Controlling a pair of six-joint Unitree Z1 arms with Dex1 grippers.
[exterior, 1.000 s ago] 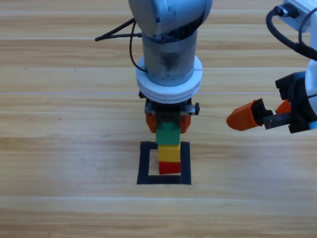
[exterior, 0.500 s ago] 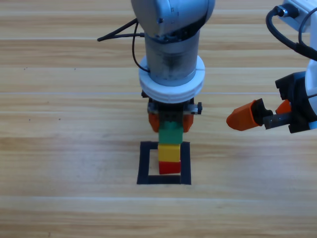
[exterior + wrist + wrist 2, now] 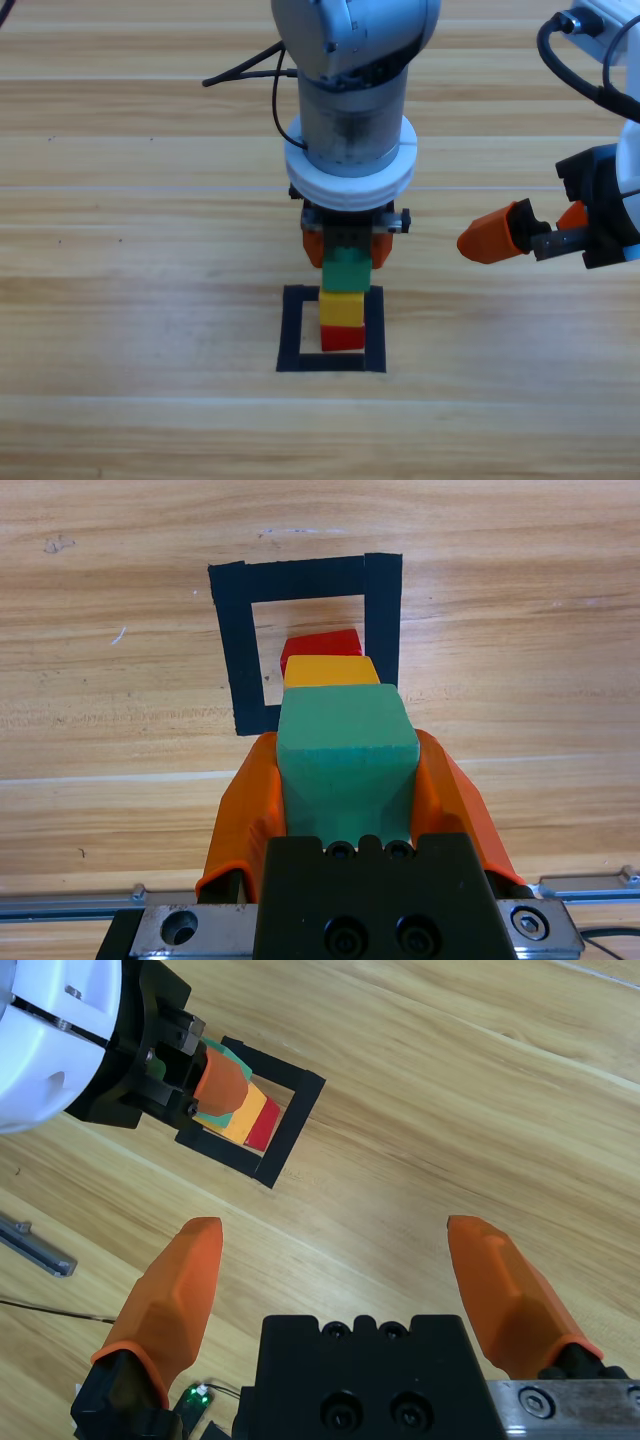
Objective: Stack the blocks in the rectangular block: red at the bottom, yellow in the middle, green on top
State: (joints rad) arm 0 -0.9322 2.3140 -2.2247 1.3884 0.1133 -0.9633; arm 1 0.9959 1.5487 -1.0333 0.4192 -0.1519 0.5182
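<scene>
Inside the rectangular block, a black tape outline [image 3: 292, 330] [image 3: 232, 650], the red cube [image 3: 343, 338] [image 3: 320, 642] sits at the bottom. The yellow cube [image 3: 342, 307] [image 3: 332, 670] rests on it. The green cube [image 3: 346, 270] [image 3: 345, 745] is on top of the yellow one, with my left gripper [image 3: 346, 262] [image 3: 346, 742] shut on it, one orange jaw on each side. In the right wrist view the same stack [image 3: 250, 1115] shows beside the left gripper's jaw. My right gripper [image 3: 530, 228] [image 3: 335, 1225] waits open at the right edge, holding nothing.
The left arm's grey wrist [image 3: 350, 130] stands above the stack and hides the table behind it. A black cable [image 3: 245, 70] trails off to its left. Bare wooden table [image 3: 150, 300] surrounds the tape outline.
The left arm has shifted slightly right with the green cube, which now lines up more closely over the yellow cube. The right arm has not moved.
</scene>
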